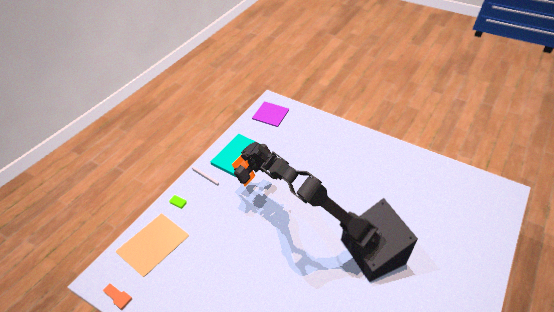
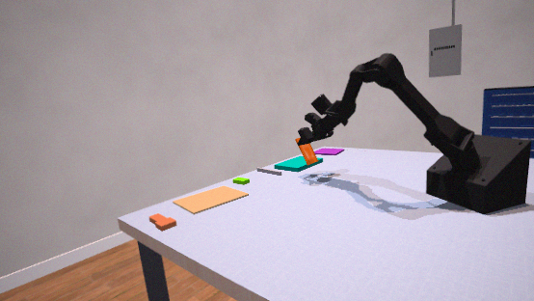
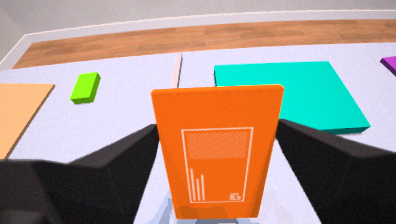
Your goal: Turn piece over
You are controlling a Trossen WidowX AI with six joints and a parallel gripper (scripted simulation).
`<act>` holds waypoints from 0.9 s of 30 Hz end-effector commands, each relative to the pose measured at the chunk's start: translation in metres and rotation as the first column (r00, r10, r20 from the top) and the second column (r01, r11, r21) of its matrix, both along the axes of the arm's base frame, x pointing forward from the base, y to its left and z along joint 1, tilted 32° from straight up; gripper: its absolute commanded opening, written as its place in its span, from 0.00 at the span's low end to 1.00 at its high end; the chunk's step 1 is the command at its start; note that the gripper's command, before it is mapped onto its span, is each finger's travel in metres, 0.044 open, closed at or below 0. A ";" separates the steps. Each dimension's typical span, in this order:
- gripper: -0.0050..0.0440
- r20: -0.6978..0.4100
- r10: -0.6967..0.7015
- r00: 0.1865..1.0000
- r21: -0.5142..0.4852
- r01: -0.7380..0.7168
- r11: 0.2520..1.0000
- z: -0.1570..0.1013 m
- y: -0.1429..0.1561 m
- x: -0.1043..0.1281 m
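Observation:
The piece is a flat orange card with a white printed mark on one face. My gripper is shut on it, one finger on each side edge. The card is held steeply tilted, close to upright, above the pale mat. Its marked face is turned towards the wrist camera. It hangs near the front edge of the teal slab; I cannot tell whether its lower end touches the mat.
A magenta tile lies beyond the teal slab. A thin grey bar, a green block, a tan sheet and an orange shape lie along the mat's left side. The arm's base stands at right.

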State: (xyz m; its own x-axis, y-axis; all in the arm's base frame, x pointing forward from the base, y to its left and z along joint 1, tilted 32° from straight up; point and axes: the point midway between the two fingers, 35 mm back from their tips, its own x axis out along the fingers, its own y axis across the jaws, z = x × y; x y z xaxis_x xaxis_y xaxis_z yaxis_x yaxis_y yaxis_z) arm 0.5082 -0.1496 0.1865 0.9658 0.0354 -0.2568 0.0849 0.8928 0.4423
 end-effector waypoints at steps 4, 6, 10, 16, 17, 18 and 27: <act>0.10 0.076 -0.042 0.996 0.001 0.042 0.999 0.002 -0.001 0.009; 0.10 0.100 -0.054 0.994 0.001 0.054 0.999 0.003 -0.001 0.011; 0.10 0.146 -0.079 0.986 0.002 0.079 0.997 0.003 -0.002 0.017; 0.10 0.135 -0.064 0.989 -0.006 0.066 0.998 0.008 -0.001 0.015; 0.10 0.139 -0.067 0.988 -0.005 0.069 0.998 0.008 -0.001 0.015; 0.10 0.144 -0.070 0.987 -0.005 0.072 0.997 0.007 -0.001 0.016; 0.10 0.184 -0.098 0.978 0.004 0.099 0.995 0.004 -0.002 0.021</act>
